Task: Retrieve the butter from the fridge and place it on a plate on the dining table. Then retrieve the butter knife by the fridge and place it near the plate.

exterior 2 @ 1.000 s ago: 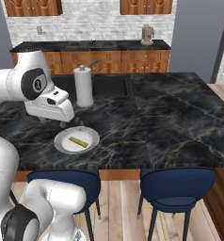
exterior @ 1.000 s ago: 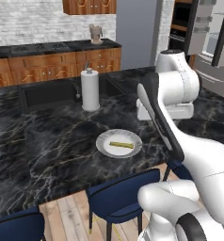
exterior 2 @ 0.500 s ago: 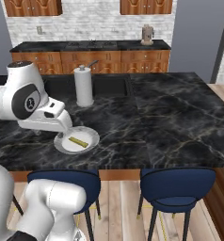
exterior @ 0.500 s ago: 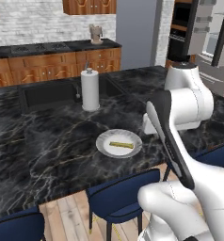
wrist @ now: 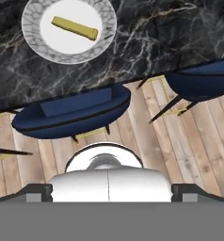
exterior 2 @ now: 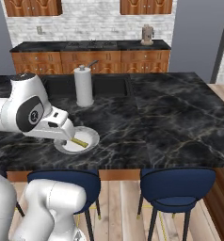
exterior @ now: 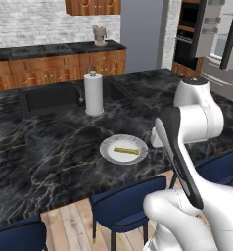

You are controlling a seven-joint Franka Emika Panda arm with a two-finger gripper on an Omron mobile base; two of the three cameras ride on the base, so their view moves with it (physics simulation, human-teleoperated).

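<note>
The butter [exterior: 126, 150] [exterior 2: 80, 140] [wrist: 75, 28] lies as a thin yellow stick on the round white plate [exterior: 110, 148] [exterior 2: 89, 136] [wrist: 35, 26], near the front edge of the black marble dining table [exterior: 55, 147] [exterior 2: 170, 122]. My gripper [wrist: 111, 194] [exterior: 156, 139] [exterior 2: 62, 133] hangs just right of the plate over the table's front edge. Its dark fingertips [wrist: 36, 192] stand wide apart, open, holding nothing. The fridge [exterior: 214, 39] stands at the far right with a door open. The butter knife is out of view.
A paper towel roll [exterior: 93, 93] [exterior 2: 84, 86] stands behind the plate beside a sunken sink [exterior: 50, 97]. Blue stools [wrist: 71, 113] [exterior 2: 177, 183] are tucked under the table's front edge on the wooden floor. A black oven [exterior: 187, 29] sits left of the fridge.
The hand has swung down and back from above the plate toward the table's front edge, with the arm folding in. The butter has stayed on the plate; the jaws remain open.
</note>
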